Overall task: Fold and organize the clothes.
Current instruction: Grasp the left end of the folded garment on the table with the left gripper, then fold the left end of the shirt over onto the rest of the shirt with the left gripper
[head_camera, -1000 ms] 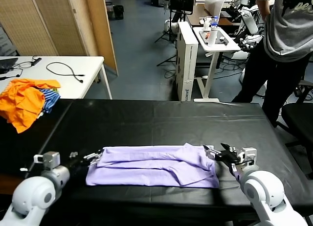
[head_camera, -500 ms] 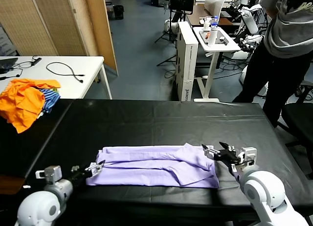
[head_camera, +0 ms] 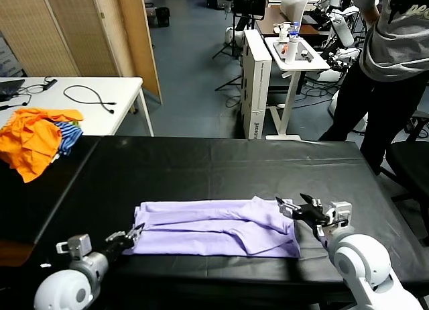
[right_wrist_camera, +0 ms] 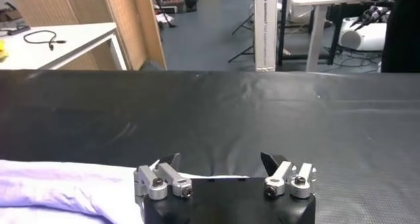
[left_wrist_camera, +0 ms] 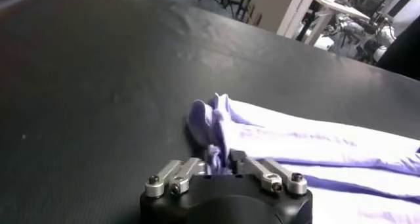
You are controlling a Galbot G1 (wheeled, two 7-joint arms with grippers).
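The pale lavender T-shirt point(head_camera: 214, 229) lies folded into a long band across the near part of the black table point(head_camera: 221, 166). My left gripper point(head_camera: 134, 231) is at the shirt's left end, shut on a bunch of its cloth. In the left wrist view the fingers point(left_wrist_camera: 222, 158) pinch lavender fabric, and the rest of the shirt point(left_wrist_camera: 308, 146) stretches away. My right gripper point(head_camera: 295, 208) is open at the shirt's right end, raised well above the table. In the right wrist view its jaws point(right_wrist_camera: 220, 159) stand wide apart and empty, with the shirt point(right_wrist_camera: 59, 186) to one side.
A heap of orange and blue-striped garments point(head_camera: 33, 139) lies at the table's far left. A white table point(head_camera: 114, 115) with a cable stands behind it. A person point(head_camera: 389, 55) stands at the back right, near a white cart point(head_camera: 295, 55).
My left arm has moved down to the shirt's left end, its gripper closing on the cloth. The right gripper has barely moved.
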